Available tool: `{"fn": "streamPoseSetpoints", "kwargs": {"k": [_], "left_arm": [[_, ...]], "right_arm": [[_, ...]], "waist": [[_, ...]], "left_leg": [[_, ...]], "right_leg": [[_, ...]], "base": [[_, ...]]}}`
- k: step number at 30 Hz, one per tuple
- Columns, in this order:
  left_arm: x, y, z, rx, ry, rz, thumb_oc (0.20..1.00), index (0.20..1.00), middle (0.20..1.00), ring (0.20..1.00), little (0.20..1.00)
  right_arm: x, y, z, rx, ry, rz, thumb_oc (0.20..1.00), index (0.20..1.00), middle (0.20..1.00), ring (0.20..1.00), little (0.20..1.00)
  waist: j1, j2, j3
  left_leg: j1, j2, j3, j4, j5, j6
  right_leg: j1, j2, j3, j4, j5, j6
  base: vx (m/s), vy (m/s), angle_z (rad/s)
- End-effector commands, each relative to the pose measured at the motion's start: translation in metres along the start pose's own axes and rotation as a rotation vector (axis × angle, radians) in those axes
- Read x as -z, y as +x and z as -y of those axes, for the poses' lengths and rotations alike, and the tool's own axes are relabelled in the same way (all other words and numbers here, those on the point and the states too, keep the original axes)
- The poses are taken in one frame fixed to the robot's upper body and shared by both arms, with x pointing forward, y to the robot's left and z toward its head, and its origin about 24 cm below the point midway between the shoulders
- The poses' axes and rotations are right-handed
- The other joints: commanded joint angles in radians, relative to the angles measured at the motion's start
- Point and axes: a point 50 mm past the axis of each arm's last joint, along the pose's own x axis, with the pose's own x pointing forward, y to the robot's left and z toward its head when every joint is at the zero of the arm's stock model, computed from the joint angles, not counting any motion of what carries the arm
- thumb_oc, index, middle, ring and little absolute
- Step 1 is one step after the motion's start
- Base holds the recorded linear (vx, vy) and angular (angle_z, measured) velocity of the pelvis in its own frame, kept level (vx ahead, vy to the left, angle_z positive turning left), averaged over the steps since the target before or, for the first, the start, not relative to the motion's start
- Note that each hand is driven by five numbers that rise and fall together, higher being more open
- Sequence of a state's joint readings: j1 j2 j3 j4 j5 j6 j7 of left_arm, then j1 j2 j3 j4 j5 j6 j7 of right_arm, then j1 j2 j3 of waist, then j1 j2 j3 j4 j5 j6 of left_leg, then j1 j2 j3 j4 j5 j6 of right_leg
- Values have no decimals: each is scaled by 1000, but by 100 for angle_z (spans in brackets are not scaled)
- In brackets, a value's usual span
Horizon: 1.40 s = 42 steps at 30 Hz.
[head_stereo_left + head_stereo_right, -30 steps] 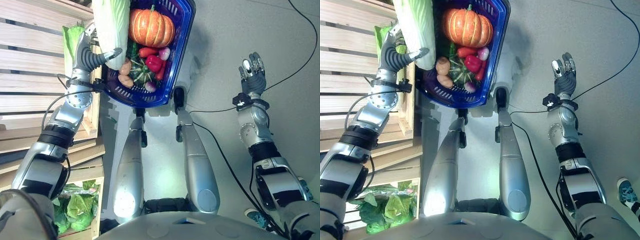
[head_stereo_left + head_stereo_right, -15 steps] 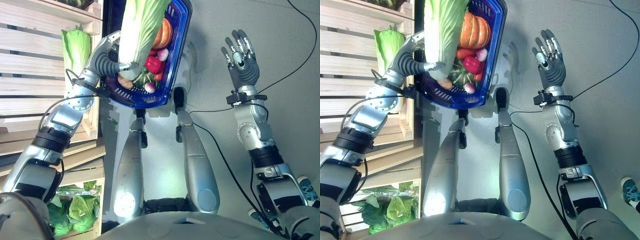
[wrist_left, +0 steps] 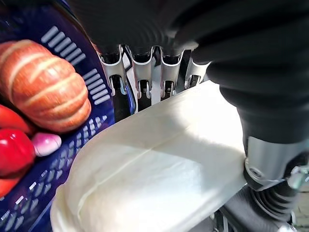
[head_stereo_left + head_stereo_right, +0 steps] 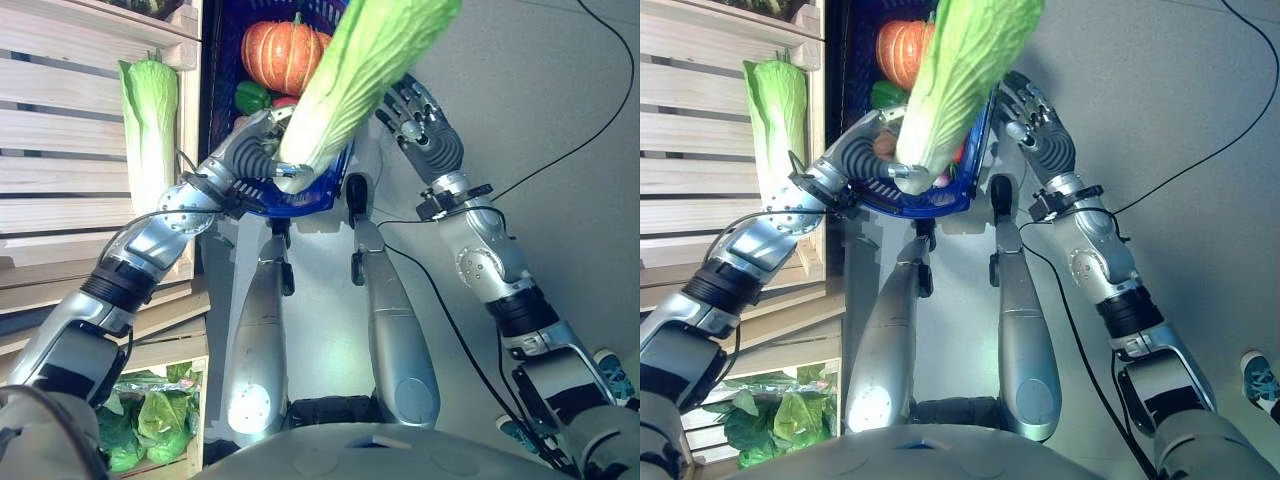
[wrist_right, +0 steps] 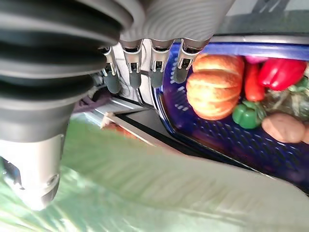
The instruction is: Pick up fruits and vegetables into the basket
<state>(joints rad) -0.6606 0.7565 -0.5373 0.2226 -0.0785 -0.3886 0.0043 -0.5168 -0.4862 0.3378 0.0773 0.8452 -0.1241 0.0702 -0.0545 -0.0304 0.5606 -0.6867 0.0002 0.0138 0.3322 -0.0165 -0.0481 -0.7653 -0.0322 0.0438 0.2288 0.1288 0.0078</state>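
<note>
Since a second ago the left hand (image 4: 262, 158) has swung the cabbage (image 4: 350, 80) from beside the basket's near-left edge across to its right side, and the right hand (image 4: 420, 125) has come in from well out over the floor to the leafy end. The left hand's fingers and thumb are curled round the pale, thick stem end, as the left wrist view shows, with the cut base (image 3: 145, 179) sticking out just past them. The right hand is spread, fingers straight, just beside the basket's right rim and under the green leaves; whether it touches them I cannot tell.

The cabbage lies tilted over the blue basket (image 4: 225, 70), stem low at the near rim, leaves rising out past the right edge. Inside the basket sit a pumpkin (image 4: 280, 55), a green pepper (image 4: 250, 97), a red pepper (image 5: 282, 72) and a potato (image 5: 282, 128). A second cabbage (image 4: 150, 130) lies in the wooden crate (image 4: 70, 130) on the left, and more greens (image 4: 150, 415) fill a low crate.

The cabbage looks long and fairly heavy, firm at the stem but soft and easily bruised at the leaves. The stem is the sound place to grip; the leafy end likely only needs a flat supporting palm.
</note>
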Motion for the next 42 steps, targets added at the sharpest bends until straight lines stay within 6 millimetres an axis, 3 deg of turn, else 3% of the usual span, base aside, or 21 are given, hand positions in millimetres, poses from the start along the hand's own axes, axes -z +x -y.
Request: {"fn": "streamPoseSetpoints", "kwargs": {"k": [1,11,40,41,42], "left_arm": [[-40,10,5,12,-21,218,200,200,200,200,200],[-49,16,18,111,-17,231,200,200,200,200,200],[-19,10,29,329,111,4,200,200,200,200,200],[-19,10,30,331,111,3,200,200,200,200,200],[-19,10,30,331,114,3,200,200,200,200,200]], "right_arm": [[-16,-1,-16,-76,19,56,1000,1000,1000,1000,1000],[-13,1,-25,-124,40,21,1000,1000,1000,1000,1000],[-36,-1,-34,-265,75,121,1000,1000,1000,1000,1000],[-37,-1,-35,-272,77,124,762,762,762,762,762],[-37,-1,-36,-278,83,129,200,200,200,200,200]], "waist": [[-10,44,-41],[-5,37,-41],[-7,24,-41],[-7,23,-41],[-7,23,-41]], "left_leg": [[-2,-36,10,-120,71,10],[-5,-35,9,-122,73,7],[-5,-33,7,-119,66,7],[-6,-33,7,-118,66,7],[-7,-33,6,-118,66,7]], "right_leg": [[63,21,-93,48,-110,62],[62,22,-95,44,-105,64],[61,22,-97,42,-101,76],[60,22,-97,42,-101,77],[59,22,-97,42,-101,77]], "base": [[0,0,0],[0,0,0],[0,0,0],[0,0,0],[0,0,0]]}}
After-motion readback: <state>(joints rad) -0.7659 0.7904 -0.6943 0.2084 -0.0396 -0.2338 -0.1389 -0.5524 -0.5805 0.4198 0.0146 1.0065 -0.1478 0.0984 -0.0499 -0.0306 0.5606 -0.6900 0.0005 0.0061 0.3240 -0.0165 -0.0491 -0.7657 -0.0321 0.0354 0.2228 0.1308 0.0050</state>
